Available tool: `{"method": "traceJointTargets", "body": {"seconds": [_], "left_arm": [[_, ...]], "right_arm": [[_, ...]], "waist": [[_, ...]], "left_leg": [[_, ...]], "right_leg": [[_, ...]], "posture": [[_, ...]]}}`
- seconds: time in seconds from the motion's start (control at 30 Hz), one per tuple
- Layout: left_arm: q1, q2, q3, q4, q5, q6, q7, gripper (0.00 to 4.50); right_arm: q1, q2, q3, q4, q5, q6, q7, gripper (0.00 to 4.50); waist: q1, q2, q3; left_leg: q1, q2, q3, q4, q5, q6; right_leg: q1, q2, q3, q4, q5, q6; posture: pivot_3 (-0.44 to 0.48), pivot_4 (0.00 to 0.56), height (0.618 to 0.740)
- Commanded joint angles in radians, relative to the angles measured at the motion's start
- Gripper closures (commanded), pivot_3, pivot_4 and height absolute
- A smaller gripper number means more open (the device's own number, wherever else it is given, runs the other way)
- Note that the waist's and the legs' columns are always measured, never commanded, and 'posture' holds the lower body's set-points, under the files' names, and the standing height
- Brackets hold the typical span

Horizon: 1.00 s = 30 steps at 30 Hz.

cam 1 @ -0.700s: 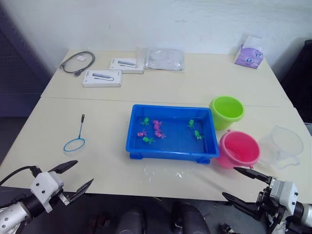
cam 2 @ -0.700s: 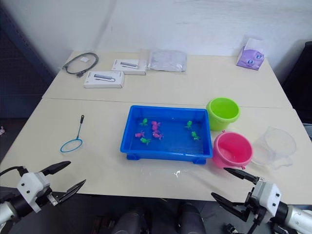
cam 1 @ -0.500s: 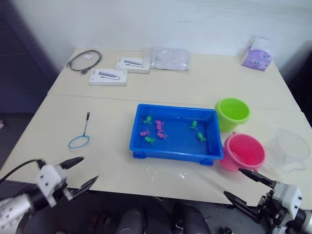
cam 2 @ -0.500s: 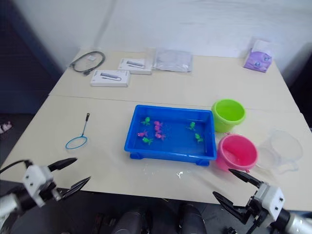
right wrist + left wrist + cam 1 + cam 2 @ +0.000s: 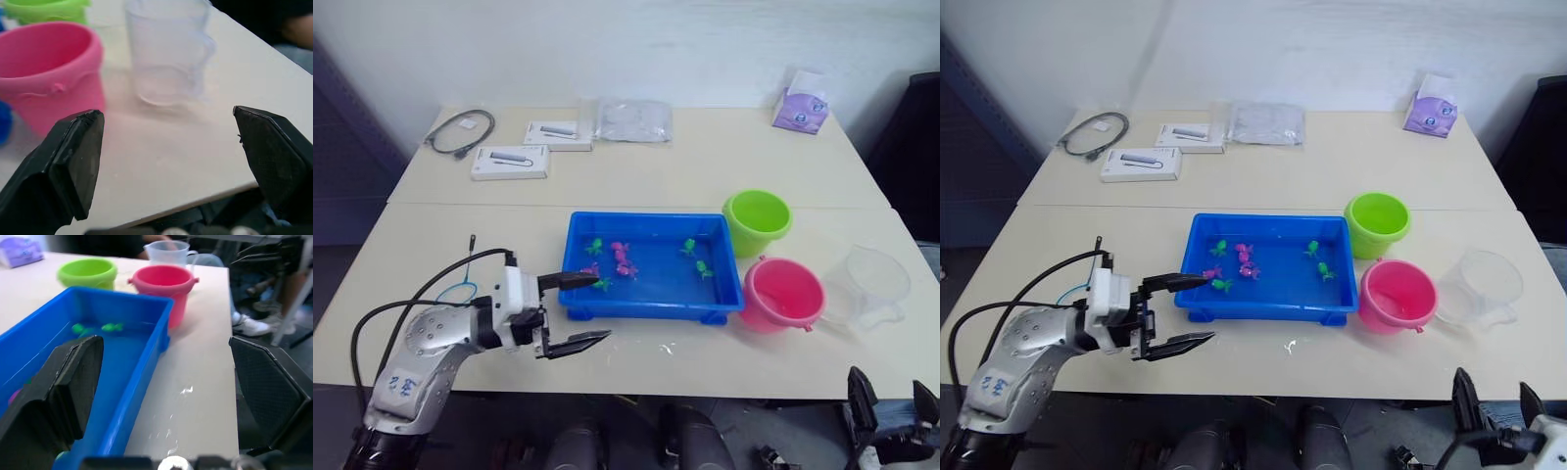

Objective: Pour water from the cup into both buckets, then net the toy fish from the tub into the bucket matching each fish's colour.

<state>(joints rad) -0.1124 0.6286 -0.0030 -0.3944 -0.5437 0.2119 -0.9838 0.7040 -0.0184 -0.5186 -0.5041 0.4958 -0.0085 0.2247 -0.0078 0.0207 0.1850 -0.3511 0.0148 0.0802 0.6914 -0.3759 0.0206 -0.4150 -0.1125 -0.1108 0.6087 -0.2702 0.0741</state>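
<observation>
The blue tub (image 5: pixel 646 217) sits mid-table, and in its water lie tiny pink fish (image 5: pixel 623 260) and green fish (image 5: pixel 696 265). To its right stand the lime green bucket (image 5: pixel 756 220) and the pink bucket (image 5: pixel 785 294). The clear cup (image 5: pixel 871 287) is upright right of the pink one. My left gripper (image 5: pixel 592 308) is open at the tub's near left corner, one finger by the rim, the other over the table in front. The net (image 5: pixel 460 290) lies left of it, partly hidden by my left arm. My right gripper (image 5: pixel 171 161) hangs open by the table's near right edge, facing the cup (image 5: pixel 168 54).
Two white boxes (image 5: pixel 510 162), a coiled cable (image 5: pixel 460 129), a clear bag (image 5: pixel 631 119) and a purple tissue pack (image 5: pixel 800 108) line the far side. Spilled drops (image 5: pixel 666 345) glisten on the table in front of the tub.
My left arm has swung up over the table to the tub's near left corner, covering part of the net. My right gripper has moved right at the near right edge. The camera has shifted.
</observation>
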Motion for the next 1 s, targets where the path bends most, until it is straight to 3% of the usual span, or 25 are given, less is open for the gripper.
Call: {"method": "traceJointTargets", "body": {"seconds": [0.03, 0.13, 0.37, 0.63, 1.0], "left_arm": [[-0.043, -0.015, -0.018, 0.014, -0.007, 0.013, -0.01, 0.08], [-0.071, -0.025, -0.036, 0.008, -0.012, 0.032, -0.017, 0.08], [-0.079, -0.035, -0.043, 0.005, 0.007, 0.031, -0.015, 0.08], [-0.041, -0.032, -0.033, -0.025, 0.018, 0.027, 0.003, 0.08], [-0.026, -0.029, -0.031, -0.042, 0.019, 0.025, 0.022, 0.08]], "right_arm": [[-0.078, -0.007, -0.02, 0.008, -0.018, 0.048, -0.11, 0.0], [-0.17, -0.029, -0.044, 0.077, -0.045, 0.072, -0.178, 0.0], [-0.327, -0.098, -0.078, 0.222, -0.058, 0.053, -0.253, 0.0], [-0.431, -0.151, -0.083, 0.28, -0.051, 0.065, -0.215, 0.0], [-0.516, -0.19, -0.119, 0.32, -0.054, 0.146, -0.297, 0.0]], "waist": [[0.002, 0.0, 0.0], [0.007, -0.001, 0.0], [-0.018, -0.017, -0.004], [0.004, -0.014, -0.004], [0.003, -0.013, -0.004]], "left_leg": [[0.0, 0.0, 0.0, 0.0, 0.002, 0.002], [-0.001, 0.0, 0.001, 0.0, 0.004, 0.004], [-0.002, 0.0, 0.004, -0.008, 0.006, 0.006], [0.0, 0.0, 0.009, -0.008, 0.006, 0.007], [0.007, -0.001, 0.013, -0.007, 0.008, 0.007]], "right_leg": [[-0.001, 0.0, 0.0, 0.001, 0.0, 0.0], [-0.002, 0.001, 0.0, 0.002, 0.0, 0.0], [-0.002, 0.004, 0.002, -0.005, 0.001, 0.002], [-0.003, 0.005, 0.004, -0.002, 0.0, 0.004], [-0.002, 0.003, 0.009, 0.002, 0.0, 0.003]], "posture": [[0.0, 0.15, 0.74], [0.0, 0.15, 0.74], [0.0, 0.15, 0.74], [0.0, 0.15, 0.74], [0.0, 0.15, 0.74]]}}
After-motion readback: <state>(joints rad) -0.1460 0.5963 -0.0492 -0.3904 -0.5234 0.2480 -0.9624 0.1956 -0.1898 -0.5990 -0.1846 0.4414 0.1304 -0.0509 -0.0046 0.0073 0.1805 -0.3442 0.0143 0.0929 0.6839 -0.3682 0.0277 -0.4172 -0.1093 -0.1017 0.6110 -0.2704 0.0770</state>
